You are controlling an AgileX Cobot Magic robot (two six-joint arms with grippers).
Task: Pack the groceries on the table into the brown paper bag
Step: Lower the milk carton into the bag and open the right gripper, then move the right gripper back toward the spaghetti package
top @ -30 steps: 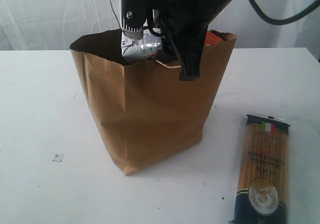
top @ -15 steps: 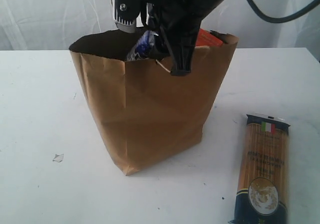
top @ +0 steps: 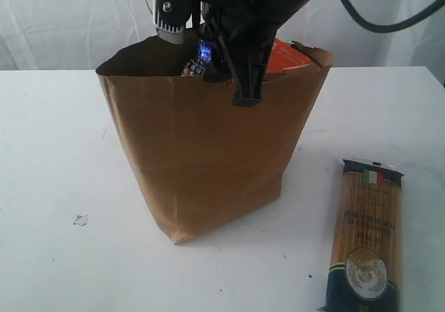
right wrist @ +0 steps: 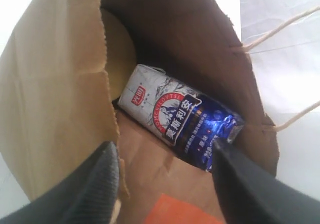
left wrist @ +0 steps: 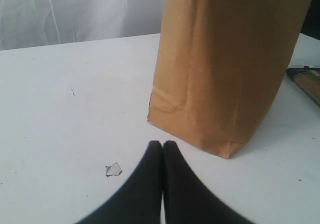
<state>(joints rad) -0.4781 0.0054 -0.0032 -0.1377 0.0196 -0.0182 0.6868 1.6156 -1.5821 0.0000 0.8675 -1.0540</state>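
Long spaghetti pack (top: pixel 365 246) is lying flat nearest us, by the near right corner of the table (top: pixel 55 152), running lengthwise toward the far edge. It is sitting outside the bag and well apart from it. Toward the near left we are seeing a small torn paper scrap (top: pixel 81 219) resting on the white top. The left gripper (left wrist: pixel 162 146) is facing the foot of the bag from the near side, its two black fingers pressed together and clenched on nothing. Further in, the brown paper bag (top: pixel 208 159) is standing upright around the middle of the table, its mouth gaping. Over that mouth the right gripper (right wrist: pixel 164 151) is hanging released, its fingers spread wide, one finger (top: pixel 247 89) dangling outside the bag's front wall. Below it the small blue-white carton (right wrist: pixel 170 114) is lying tilted inside the bag, its blue end close to one finger but, as far as we are seeing, not clamped. An orange-labelled pack (top: pixel 288 53) is peeking above the far rim, and a twisted cord handle is standing up above the bag.
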